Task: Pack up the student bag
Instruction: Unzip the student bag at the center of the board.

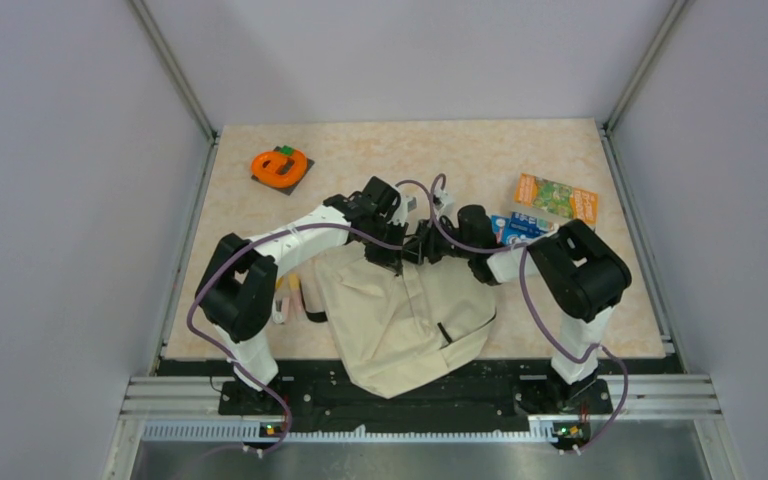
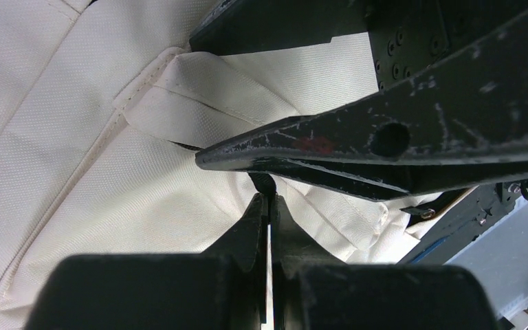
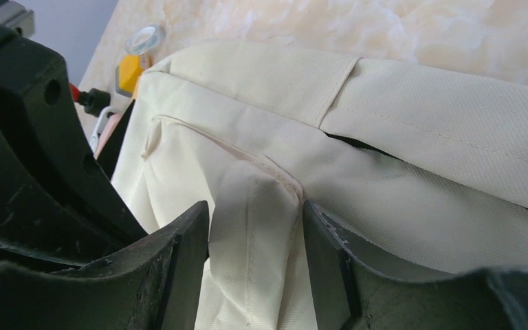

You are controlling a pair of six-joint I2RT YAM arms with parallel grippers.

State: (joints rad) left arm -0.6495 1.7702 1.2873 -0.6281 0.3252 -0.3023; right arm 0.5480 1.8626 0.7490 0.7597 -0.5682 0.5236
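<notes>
Beige marbled table (image 1: 480,150) is viewed from above, with both arms bolted at its near edge. Cream bag (image 1: 400,320) is laid at the middle of the near edge, between the arm bases, its bottom hung over the edge onto the black rail (image 1: 310,385). Both arms are bent inward over the bag's far end.

Right gripper (image 3: 256,210): jaws are set apart, one on each side of a raised fold of the bag's fabric. The fabric is touched on both sides, but whether it is actually clamped cannot be told.

Left gripper (image 2: 268,199): clenched, with only a hairline slit left between the fingers. A small black tab (image 2: 263,183) is seen right at the tips; pinched or not cannot be told.

Orange booklet (image 1: 556,197) is laid near the right edge, toward the far corner. Blue booklet (image 1: 520,226) is touching it on the near side and is partly covered by the right arm.

Orange ring (image 1: 265,163) on a black square is placed near the far left corner.

Small yellow and white bits (image 1: 285,297) are lying against the bag's left side, too small to be identified.
</notes>
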